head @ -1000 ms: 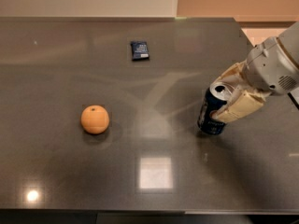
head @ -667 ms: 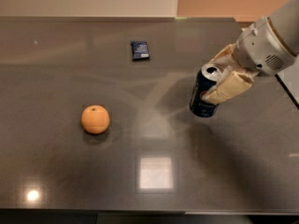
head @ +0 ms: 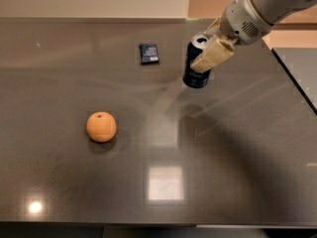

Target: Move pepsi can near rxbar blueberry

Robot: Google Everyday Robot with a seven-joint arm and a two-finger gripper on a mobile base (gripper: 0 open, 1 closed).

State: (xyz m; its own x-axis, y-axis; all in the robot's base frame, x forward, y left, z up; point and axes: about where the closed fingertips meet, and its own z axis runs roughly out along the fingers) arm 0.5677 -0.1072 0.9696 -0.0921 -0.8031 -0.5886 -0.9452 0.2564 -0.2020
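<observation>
Since a second ago, the can (head: pixel 194 72) has moved from the right edge of the desk (head: pixel 247 162) toward the far edge. The gripper (head: pixel 205 46) has its jaws clamped on it, and it leans a bit. The snack bar (head: pixel 148 53) lies near, to its left. An orange (head: pixel 101 127) sits toward the left front.

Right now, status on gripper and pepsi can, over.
Gripper shut on pepsi can, tilted, apparently off the table. Rxbar blueberry apart, left of it in view. Orange nearer the camera, not between them.
</observation>
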